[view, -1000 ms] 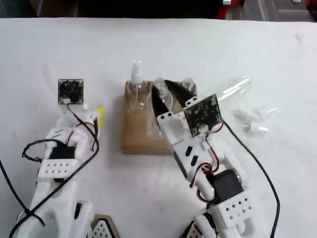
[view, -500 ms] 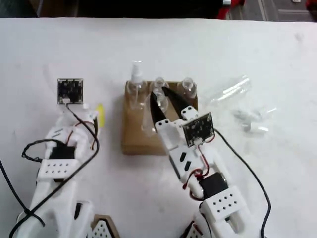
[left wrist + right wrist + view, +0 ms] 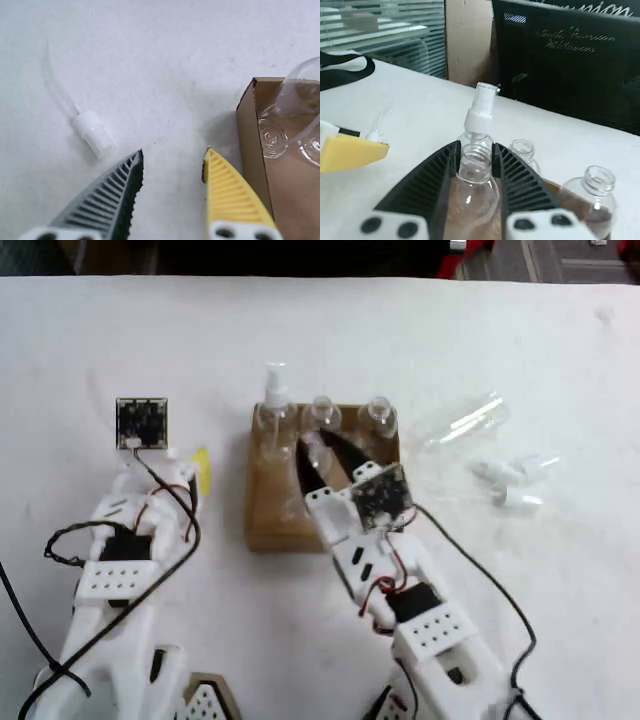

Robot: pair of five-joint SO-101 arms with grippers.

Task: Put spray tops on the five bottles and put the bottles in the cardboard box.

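My right gripper (image 3: 475, 150) is shut on the neck of a clear, topless bottle (image 3: 476, 180), held upright over the cardboard box (image 3: 270, 510). In the box's far end stand a bottle with a white spray top (image 3: 274, 405) and two open bottles (image 3: 321, 412) (image 3: 379, 415). Another clear bottle (image 3: 462, 422) lies on the table right of the box. My left gripper (image 3: 173, 155) hangs open over bare table just left of the box (image 3: 252, 145). A loose spray top (image 3: 92, 132) with its tube lies just beyond its grey finger.
Two more spray tops (image 3: 510, 475) (image 3: 515, 498) lie on the white table (image 3: 450, 340) to the right of the box, near the fallen bottle. The far strip of the table is open. Cables trail from both arms along the near side.
My right arm has drawn back and to the left with the bottle, from the box's far right corner toward its middle. The left arm has stayed still.
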